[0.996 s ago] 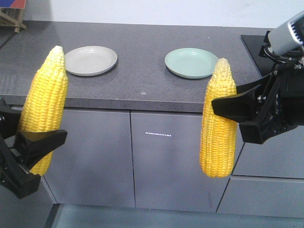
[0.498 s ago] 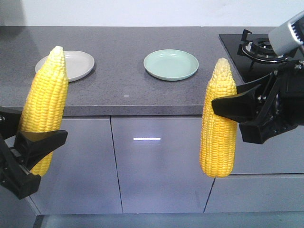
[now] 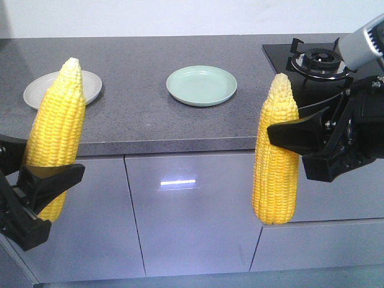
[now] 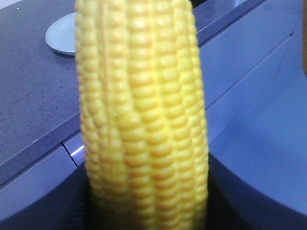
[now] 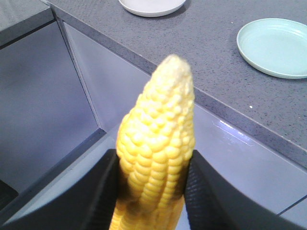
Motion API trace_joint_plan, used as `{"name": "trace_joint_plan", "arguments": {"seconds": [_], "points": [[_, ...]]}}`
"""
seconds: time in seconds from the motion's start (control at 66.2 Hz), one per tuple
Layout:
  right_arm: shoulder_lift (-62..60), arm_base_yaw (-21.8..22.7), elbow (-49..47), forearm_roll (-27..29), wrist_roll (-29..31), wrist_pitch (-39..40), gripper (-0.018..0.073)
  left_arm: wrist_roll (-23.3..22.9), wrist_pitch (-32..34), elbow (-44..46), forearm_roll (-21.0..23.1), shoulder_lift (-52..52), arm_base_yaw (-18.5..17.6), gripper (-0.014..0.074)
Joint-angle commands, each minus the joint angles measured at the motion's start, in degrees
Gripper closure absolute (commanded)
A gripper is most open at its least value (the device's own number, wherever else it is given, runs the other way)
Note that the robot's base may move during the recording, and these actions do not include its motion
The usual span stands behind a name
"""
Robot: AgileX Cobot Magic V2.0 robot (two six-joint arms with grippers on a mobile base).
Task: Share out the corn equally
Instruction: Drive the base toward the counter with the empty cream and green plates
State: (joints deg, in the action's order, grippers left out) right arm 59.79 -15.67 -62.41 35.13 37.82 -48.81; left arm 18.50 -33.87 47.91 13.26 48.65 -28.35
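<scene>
Two yellow corn cobs stand upright in front of the counter, tips up. My left gripper [image 3: 51, 180] is shut on the left corn [image 3: 57, 129], which fills the left wrist view [image 4: 144, 120]. My right gripper [image 3: 282, 135] is shut on the right corn [image 3: 276, 162], with its black fingers [image 5: 91, 191] pressed against both sides of the cob [image 5: 156, 153]. On the grey counter behind lie a grey-white plate [image 3: 90, 84] at the left and a pale green plate [image 3: 201, 85] in the middle; both hold nothing.
The grey stone counter [image 3: 150, 120] has a front edge above grey cabinet doors [image 3: 186, 210]. A black gas hob [image 3: 315, 60] sits at the counter's right end, behind my right arm.
The counter, plates and hob have slid left in the front view, and more of the hob shows. Both grippers keep their cobs in the same place in the frame.
</scene>
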Motion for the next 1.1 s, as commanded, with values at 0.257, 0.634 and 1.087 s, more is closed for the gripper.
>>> {"name": "trace_joint_plan", "arguments": {"seconds": [0.257,0.634,1.087], "points": [[-0.99,-0.04,-1.44,1.72,0.28,2.82,0.0356,-0.32,4.04,1.53,0.67,-0.40,-0.23,0.0290],[-0.99,-0.04,-1.44,1.72,0.28,2.82,0.0356,-0.32,4.04,1.53,0.67,-0.40,-0.23,0.0290],[-0.99,-0.04,-1.44,1.72,0.28,2.82,0.0356,-0.32,4.04,1.53,0.67,-0.40,-0.23,0.0290]]}}
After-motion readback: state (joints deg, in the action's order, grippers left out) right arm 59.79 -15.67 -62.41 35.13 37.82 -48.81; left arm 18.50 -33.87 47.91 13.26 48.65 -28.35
